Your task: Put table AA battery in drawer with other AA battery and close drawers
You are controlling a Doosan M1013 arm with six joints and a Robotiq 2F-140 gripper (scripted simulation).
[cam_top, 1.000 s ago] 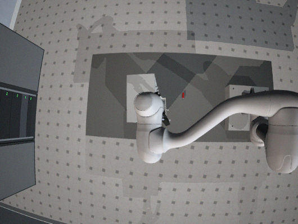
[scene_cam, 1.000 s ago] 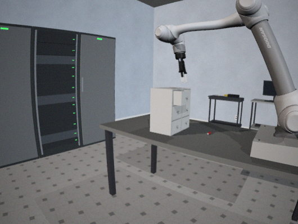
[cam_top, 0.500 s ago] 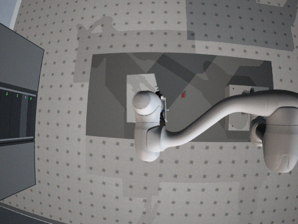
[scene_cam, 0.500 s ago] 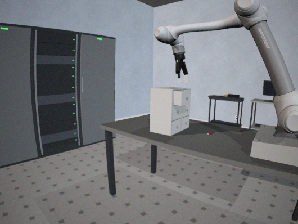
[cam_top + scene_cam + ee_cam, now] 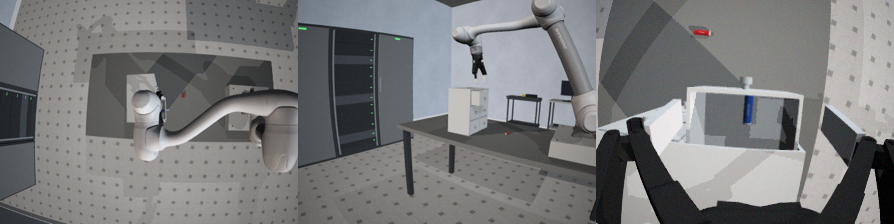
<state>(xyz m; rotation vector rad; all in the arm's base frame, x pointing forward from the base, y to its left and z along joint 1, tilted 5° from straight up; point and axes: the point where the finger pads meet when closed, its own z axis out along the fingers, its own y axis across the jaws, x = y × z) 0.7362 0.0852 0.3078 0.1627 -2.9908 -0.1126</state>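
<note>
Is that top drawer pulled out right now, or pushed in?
Pulled out. The wrist view looks down into the open drawer, showing a blue battery inside; the exterior view shows it protruding from the chest.

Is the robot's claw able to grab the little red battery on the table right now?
Probably yes. The red battery lies alone on the table, apart from the chest, nothing over it. The gripper is open, holds nothing and hangs over the pulled-out drawer.

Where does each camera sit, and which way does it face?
Top: overhead, looking straight down on the table; the arm covers part of the chest.
Exterior: higher than the tabletop, off the table's corner, facing chest and arm.
Wrist: behind the open jaws, looking down into the pulled-out drawer.
All three show the red battery.
</note>
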